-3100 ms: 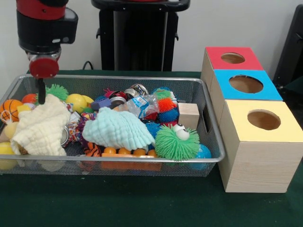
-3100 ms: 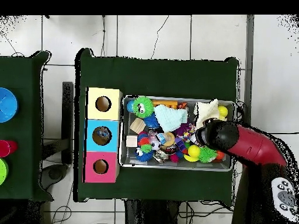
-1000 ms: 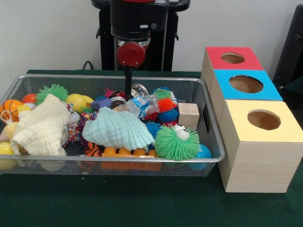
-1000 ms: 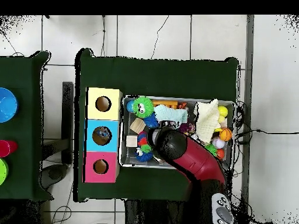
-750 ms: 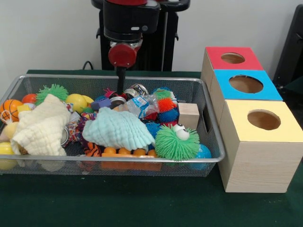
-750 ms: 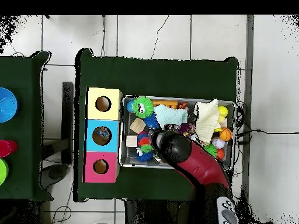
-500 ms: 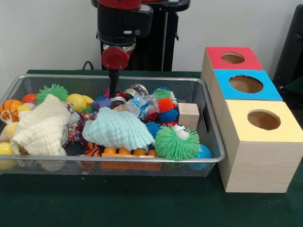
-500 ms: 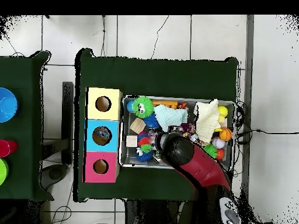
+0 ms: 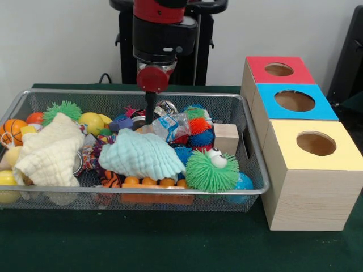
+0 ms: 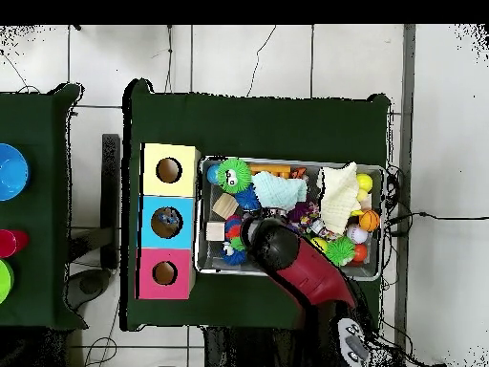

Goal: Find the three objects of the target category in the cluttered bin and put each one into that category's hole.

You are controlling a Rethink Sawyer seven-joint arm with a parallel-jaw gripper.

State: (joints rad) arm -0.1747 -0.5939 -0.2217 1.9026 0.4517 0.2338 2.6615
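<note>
Mesh bin (image 9: 249, 170) clutter lies directly beneath the gripper (image 9: 149, 116), at the far middle. Its opening cannot be told.

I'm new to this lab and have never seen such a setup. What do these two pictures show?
A red and black robot arm reaches down into a wire bin crammed with toys and cloths. One picture looks across the table; the other looks straight down. The gripper hangs over the back of the clutter, near a light blue cloth and a green spiky ball; whether it holds anything cannot be seen. Beside the bin stand red, blue and yellow boxes, each with a hole on top.
</note>
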